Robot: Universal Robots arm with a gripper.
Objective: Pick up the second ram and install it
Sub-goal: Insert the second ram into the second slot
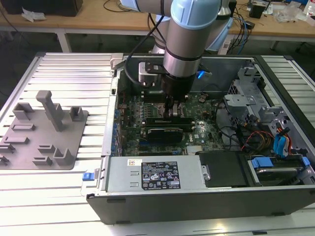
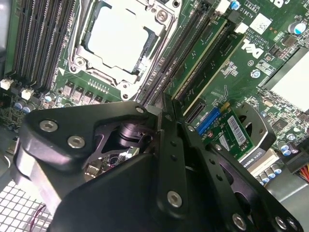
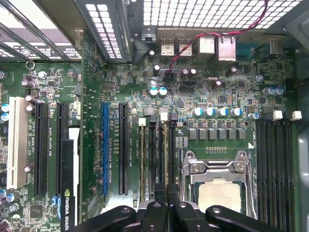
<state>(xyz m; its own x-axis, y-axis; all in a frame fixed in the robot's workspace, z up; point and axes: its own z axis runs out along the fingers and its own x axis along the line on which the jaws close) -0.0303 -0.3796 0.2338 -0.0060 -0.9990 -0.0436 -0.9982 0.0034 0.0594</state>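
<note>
The second ram [image 2: 200, 55], a thin green stick, stands on edge in a memory slot beside the processor socket [image 2: 118, 36]. It runs straight under the fingertips. My gripper [image 2: 166, 108] is low inside the open computer case [image 1: 197, 196], its black fingers pressed together over the stick's middle. From the exterior view the gripper [image 1: 173, 112] hangs over the slots at the middle of the motherboard. In the first wrist view the gripper [image 3: 168, 189] is in line with the narrow slots [image 3: 157, 154] next to the processor [image 3: 219, 193]. Another green stick [image 2: 219, 65] sits in the neighbouring slot.
A grey tray [image 1: 44, 142] with an upright post [image 1: 51, 110] lies on the slatted table at the exterior view's left. Inside the case a long black card [image 1: 165, 133] lies just in front of the gripper. Drive cages and cables [image 1: 256, 128] crowd the exterior view's right.
</note>
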